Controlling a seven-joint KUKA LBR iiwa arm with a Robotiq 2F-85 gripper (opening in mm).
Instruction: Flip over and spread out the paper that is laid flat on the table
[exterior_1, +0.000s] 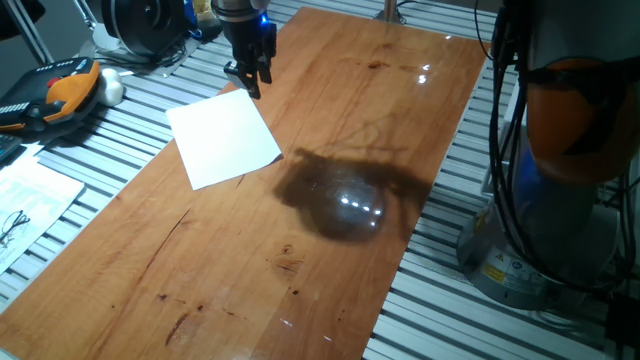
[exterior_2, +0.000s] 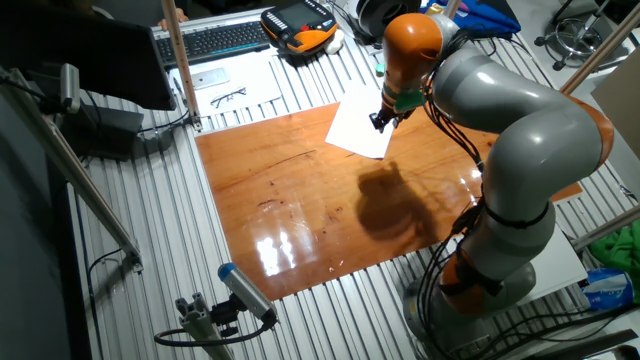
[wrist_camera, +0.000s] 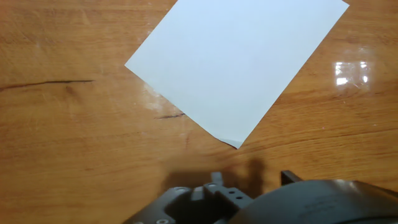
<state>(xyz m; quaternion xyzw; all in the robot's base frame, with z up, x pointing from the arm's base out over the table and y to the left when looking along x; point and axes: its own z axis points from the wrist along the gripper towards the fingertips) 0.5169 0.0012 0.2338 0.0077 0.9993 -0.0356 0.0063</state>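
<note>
The paper (exterior_1: 222, 138) lies flat on the reddish-brown table (exterior_1: 330, 220), blank white side up, at the table's far left part. It also shows in the other fixed view (exterior_2: 356, 127) and the hand view (wrist_camera: 242, 62). My gripper (exterior_1: 250, 76) hangs well above the table beside the paper's far corner, pointing down. It holds nothing and its fingers stand slightly apart. In the hand view the gripper (wrist_camera: 252, 179) is at the bottom edge, just short of the paper's nearest corner, which curls up a little.
A printed sheet with glasses (exterior_1: 25, 200) lies on the slatted metal surface (exterior_1: 120, 130) left of the table. An orange and black device (exterior_1: 60, 90) and a keyboard (exterior_2: 215, 40) lie beyond. The arm's base (exterior_1: 560, 230) stands right of the table.
</note>
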